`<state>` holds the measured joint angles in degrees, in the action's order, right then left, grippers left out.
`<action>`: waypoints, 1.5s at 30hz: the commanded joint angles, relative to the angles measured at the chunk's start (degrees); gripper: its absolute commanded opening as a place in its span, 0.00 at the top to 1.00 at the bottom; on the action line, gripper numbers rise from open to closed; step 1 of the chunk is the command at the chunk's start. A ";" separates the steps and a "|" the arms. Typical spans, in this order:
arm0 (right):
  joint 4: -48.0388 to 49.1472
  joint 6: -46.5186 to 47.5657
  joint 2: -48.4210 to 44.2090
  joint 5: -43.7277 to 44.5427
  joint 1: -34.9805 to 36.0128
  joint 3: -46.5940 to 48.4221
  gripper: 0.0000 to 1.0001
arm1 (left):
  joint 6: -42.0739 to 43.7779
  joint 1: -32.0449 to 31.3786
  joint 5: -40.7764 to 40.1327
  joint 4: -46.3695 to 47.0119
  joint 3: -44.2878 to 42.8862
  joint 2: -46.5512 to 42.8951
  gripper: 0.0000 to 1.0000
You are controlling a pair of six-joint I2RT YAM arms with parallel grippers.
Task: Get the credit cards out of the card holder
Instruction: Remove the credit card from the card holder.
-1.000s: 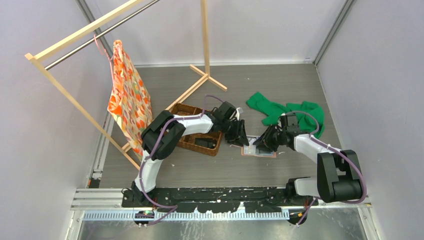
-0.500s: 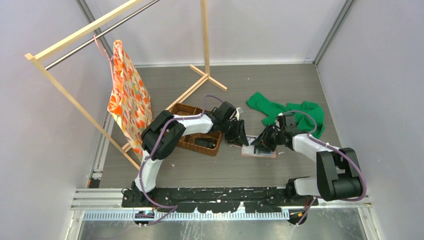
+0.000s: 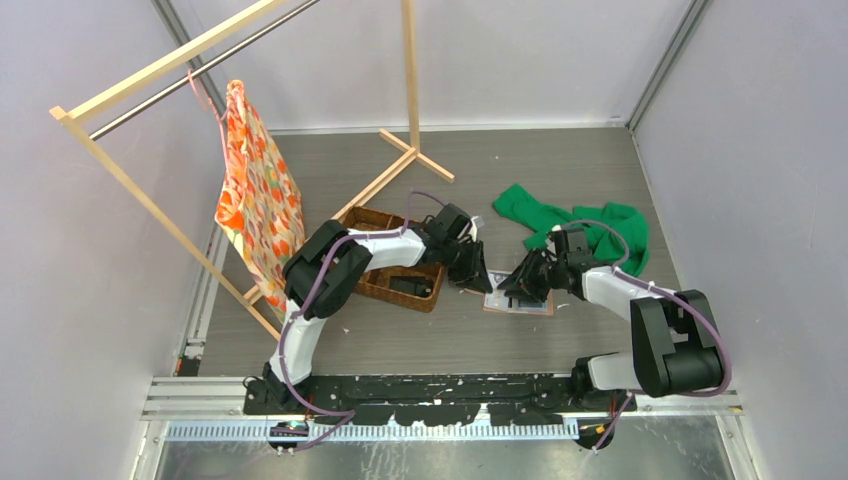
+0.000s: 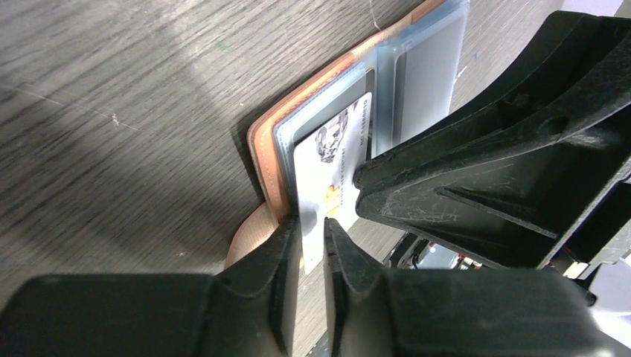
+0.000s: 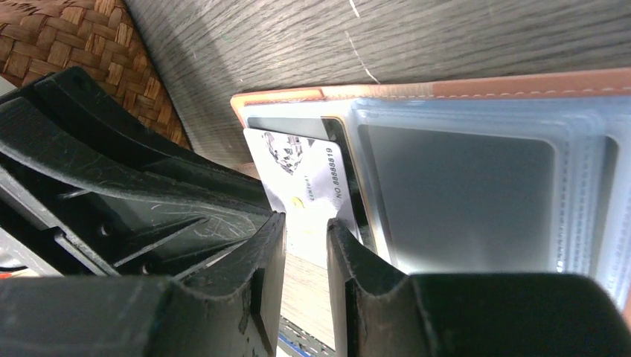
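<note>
Overhead view, close wrist views (shared card holder [image 4: 327, 126])

Both arms wear white shells between bulky black joint housings, a thin purple cable looping along each from its black base plate, and the left gripper [image 4: 311, 249] and right gripper [image 5: 305, 253] end in scuffed, matte black, seemingly plastic fingers with ribbed angular bodies.

"NO 8888819" on white card [image 5: 301, 186]

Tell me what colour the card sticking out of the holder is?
White card, grey picture; right wrist view.
</note>
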<state>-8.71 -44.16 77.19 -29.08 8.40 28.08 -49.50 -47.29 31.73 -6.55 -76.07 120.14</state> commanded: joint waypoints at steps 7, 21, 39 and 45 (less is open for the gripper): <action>1.20 -0.40 0.71 0.89 0.61 0.70 0.68 | -0.54 0.09 1.62 3.01 0.40 -1.81 1.00; -5.42 0.86 -5.48 7.89 0.54 2.28 0.67 | 1.08 0.09 1.49 0.82 0.75 -4.73 0.99; -3.32 -0.48 -4.33 7.58 0.42 0.96 0.64 | 2.87 1.40 2.99 0.63 1.90 -7.68 0.99; 0.73 -3.77 -3.24 5.12 0.19 0.06 0.63 | 2.65 1.41 3.28 0.97 1.97 -7.55 0.99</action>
<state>-12.75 -45.25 73.45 -21.93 8.58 29.02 -47.55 -46.15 33.34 -6.66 -74.17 115.42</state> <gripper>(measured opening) 0.365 0.011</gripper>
